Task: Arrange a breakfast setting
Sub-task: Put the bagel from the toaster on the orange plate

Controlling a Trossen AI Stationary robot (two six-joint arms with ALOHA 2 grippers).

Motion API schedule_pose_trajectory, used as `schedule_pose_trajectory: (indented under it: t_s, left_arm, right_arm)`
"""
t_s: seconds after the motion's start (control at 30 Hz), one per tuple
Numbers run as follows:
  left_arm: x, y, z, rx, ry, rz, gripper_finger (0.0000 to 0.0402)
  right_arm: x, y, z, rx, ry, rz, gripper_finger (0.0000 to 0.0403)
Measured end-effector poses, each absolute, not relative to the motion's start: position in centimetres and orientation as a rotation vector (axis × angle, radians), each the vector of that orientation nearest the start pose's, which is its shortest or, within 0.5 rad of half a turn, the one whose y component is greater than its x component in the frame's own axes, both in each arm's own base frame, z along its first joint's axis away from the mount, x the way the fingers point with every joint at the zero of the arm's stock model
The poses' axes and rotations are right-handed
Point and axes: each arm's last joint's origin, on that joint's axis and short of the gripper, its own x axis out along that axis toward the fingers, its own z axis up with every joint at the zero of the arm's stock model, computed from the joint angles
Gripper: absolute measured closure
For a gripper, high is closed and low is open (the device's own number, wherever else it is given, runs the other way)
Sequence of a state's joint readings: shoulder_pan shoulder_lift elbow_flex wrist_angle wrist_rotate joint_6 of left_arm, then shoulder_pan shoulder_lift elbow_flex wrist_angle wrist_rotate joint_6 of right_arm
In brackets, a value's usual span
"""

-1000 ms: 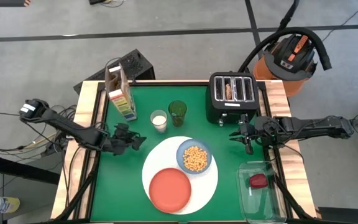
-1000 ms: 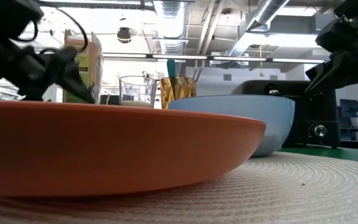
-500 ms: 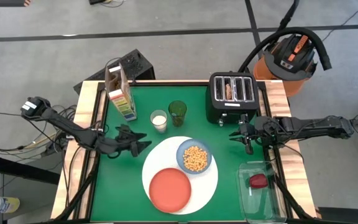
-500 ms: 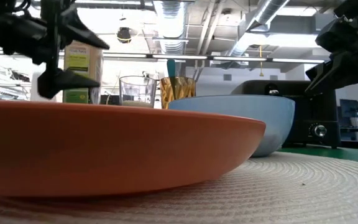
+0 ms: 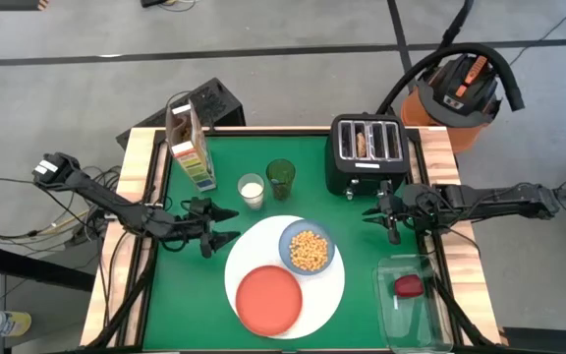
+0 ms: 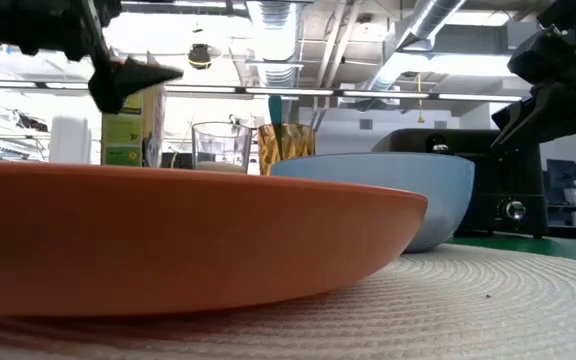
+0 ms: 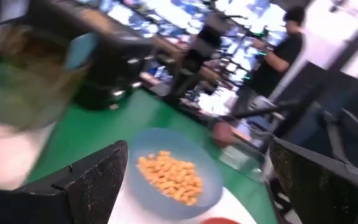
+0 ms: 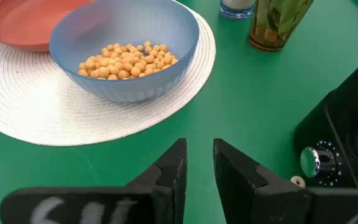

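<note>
A large round white placemat [image 5: 327, 290] lies on the green table near its front. On it rest an orange-red plate [image 5: 268, 300] and a light-blue bowl [image 5: 308, 248] of yellow cereal, which also shows in the right wrist view [image 8: 126, 50]. A blue handle [image 6: 275, 108] sticks up out of the tinted glass [image 5: 281, 178]; I cannot tell whether it is the spoon. My left gripper [image 5: 232, 225] is open and empty, above the table just left of the white placemat, pointing at the bowl [image 7: 173, 174]. My right gripper [image 5: 392, 232] hovers in front of the toaster, empty, its fingers a narrow gap apart [image 8: 200, 155].
A black four-slot toaster [image 5: 367, 152] stands at the back right. A cereal box [image 5: 190, 147], a glass of milk [image 5: 252, 190] and the tinted glass stand at the back left. A clear container [image 5: 411, 300] holding something red sits at the front right. A person [image 7: 278, 53] stands beyond the table.
My left gripper has gone a little toward the table's right edge, toward the white placemat, and has risen. It has turned about its wrist. The plate and the bowl have stayed where they were.
</note>
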State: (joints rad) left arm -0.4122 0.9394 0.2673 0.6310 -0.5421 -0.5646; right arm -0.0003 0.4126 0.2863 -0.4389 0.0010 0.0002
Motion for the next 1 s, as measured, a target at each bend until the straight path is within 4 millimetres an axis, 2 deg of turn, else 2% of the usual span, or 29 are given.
schedule_pose_trajectory:
  t_s: [0.2, 0.4, 0.63, 0.8, 1.0]
  left_arm:
    - [17.9, -6.3, 22.7, -0.439, -0.076, 0.084, 0.0023]
    - [18.4, -6.8, 25.5, -0.191, -0.163, -0.024, 0.0023]
    - [18.8, -7.0, 28.8, -0.084, -0.256, -0.023, 0.0023]
    - [18.9, -7.0, 29.2, -0.056, -0.265, -0.007, 0.0023]
    - [19.0, -6.6, 28.7, -0.062, -0.216, 0.097, 0.0023]
  right_arm:
    - [11.0, 0.0, 18.6, 0.0, 0.565, -0.002, 0.0301]
    - [11.0, 0.0, 18.6, 0.0, 0.565, -0.001, 0.0301]
    - [11.0, 0.0, 18.6, 0.0, 0.565, -0.001, 0.0301]
    - [11.0, 0.0, 18.6, 0.0, 0.565, -0.001, 0.0301]
    - [11.0, 0.0, 18.6, 0.0, 0.565, -0.001, 0.0301]
